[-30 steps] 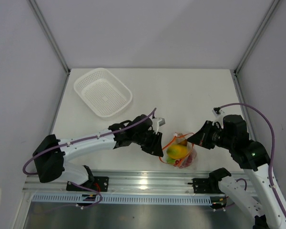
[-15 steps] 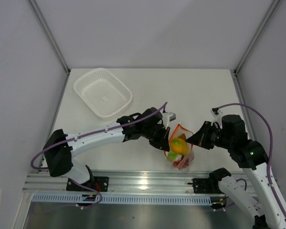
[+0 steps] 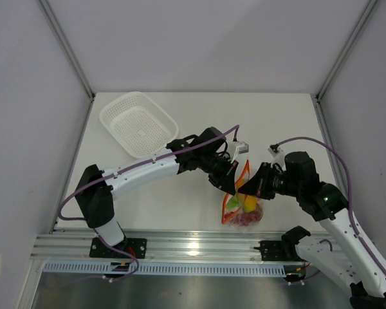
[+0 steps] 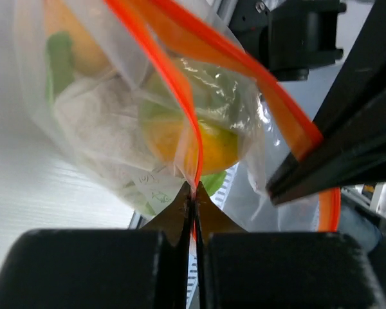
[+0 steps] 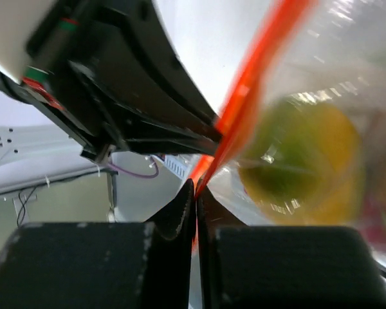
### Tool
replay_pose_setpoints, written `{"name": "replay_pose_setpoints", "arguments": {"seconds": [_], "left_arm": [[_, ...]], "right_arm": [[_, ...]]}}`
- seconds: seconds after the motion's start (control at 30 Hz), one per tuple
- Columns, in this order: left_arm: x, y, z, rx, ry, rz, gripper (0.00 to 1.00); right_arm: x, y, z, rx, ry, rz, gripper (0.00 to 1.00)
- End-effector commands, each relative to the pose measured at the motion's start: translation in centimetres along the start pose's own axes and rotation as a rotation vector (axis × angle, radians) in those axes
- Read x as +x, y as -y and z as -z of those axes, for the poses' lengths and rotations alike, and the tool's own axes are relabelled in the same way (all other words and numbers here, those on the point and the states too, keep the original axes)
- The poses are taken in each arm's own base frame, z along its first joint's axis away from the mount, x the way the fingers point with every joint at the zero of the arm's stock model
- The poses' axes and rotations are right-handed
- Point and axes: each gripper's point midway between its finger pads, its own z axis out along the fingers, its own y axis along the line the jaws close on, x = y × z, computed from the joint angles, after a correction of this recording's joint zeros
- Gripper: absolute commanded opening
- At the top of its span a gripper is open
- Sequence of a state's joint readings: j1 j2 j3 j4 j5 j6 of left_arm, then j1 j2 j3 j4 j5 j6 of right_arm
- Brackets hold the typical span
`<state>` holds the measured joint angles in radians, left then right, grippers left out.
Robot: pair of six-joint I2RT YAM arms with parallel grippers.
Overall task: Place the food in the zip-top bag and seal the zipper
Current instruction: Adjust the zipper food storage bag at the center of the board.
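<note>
The clear zip-top bag (image 3: 242, 206) hangs between both grippers above the table's front edge. Inside it lie the yellow-green mango (image 3: 248, 202), a green piece (image 3: 232, 201) and the red grape cluster (image 3: 248, 219). The red-orange zipper (image 3: 243, 172) runs up along the bag's mouth. My left gripper (image 3: 232, 186) is shut on the zipper strip (image 4: 192, 149); the mango (image 4: 202, 138) and a white-and-green piece (image 4: 109, 129) show through the plastic. My right gripper (image 3: 249, 187) is shut on the zipper (image 5: 235, 122) from the other side, with the mango (image 5: 302, 161) close behind it.
A white mesh basket (image 3: 139, 123) stands at the back left of the table (image 3: 270, 129). The aluminium rail (image 3: 193, 243) runs along the near edge under the bag. Grey walls close in on both sides.
Both grippers have moved closer together, the left one also toward the back, lifting the bag's mouth. The bag now hangs narrower and taller, its zipper edges drawn near each other.
</note>
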<state>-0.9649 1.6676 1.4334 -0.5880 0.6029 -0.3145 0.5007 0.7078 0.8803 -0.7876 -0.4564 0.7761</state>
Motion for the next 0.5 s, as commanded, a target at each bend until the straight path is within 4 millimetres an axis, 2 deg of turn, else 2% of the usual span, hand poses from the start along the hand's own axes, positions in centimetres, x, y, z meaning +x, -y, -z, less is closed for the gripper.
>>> {"name": "replay_pose_setpoints", "arguments": {"seconds": [0.0, 0.07, 0.1, 0.13, 0.17, 0.27, 0.3, 0.37, 0.4, 0.47], "left_arm": [[-0.1, 2.8, 0.6, 0.157, -0.004, -0.115, 0.0], [0.4, 3.1, 0.7, 0.192, -0.011, -0.135, 0.0], [0.6, 2.9, 0.7, 0.194, -0.013, -0.137, 0.01], [0.7, 3.1, 0.9, 0.201, -0.01, -0.148, 0.01], [1.4, 3.0, 0.9, 0.222, -0.024, -0.152, 0.01], [1.8, 3.2, 1.6, 0.271, -0.019, -0.176, 0.01], [2.0, 3.4, 1.8, 0.294, -0.023, -0.177, 0.01], [2.2, 3.3, 2.0, 0.306, -0.019, -0.193, 0.01], [2.3, 3.5, 2.1, 0.32, -0.025, -0.196, 0.01], [2.7, 3.4, 2.0, 0.335, -0.043, -0.198, 0.01]], "right_arm": [[-1.5, -3.7, -0.6, -0.126, 0.047, 0.026, 0.07], [-1.5, -4.0, -1.0, -0.126, 0.03, 0.048, 0.16], [-1.4, -3.9, -1.1, -0.119, 0.02, 0.058, 0.29], [-1.4, -4.0, -0.9, -0.117, 0.018, 0.073, 0.35], [-1.5, -3.9, -1.0, -0.107, 0.02, 0.107, 0.46], [-1.7, -3.5, -0.5, -0.075, 0.03, 0.16, 0.55], [-1.8, -2.9, -0.3, -0.043, 0.035, 0.191, 0.59], [-2.4, -2.6, 0.1, -0.01, 0.061, 0.217, 0.62], [-2.5, -1.8, 0.2, 0.032, 0.068, 0.23, 0.62], [-2.9, -1.8, 0.6, 0.045, 0.082, 0.248, 0.62]]}}
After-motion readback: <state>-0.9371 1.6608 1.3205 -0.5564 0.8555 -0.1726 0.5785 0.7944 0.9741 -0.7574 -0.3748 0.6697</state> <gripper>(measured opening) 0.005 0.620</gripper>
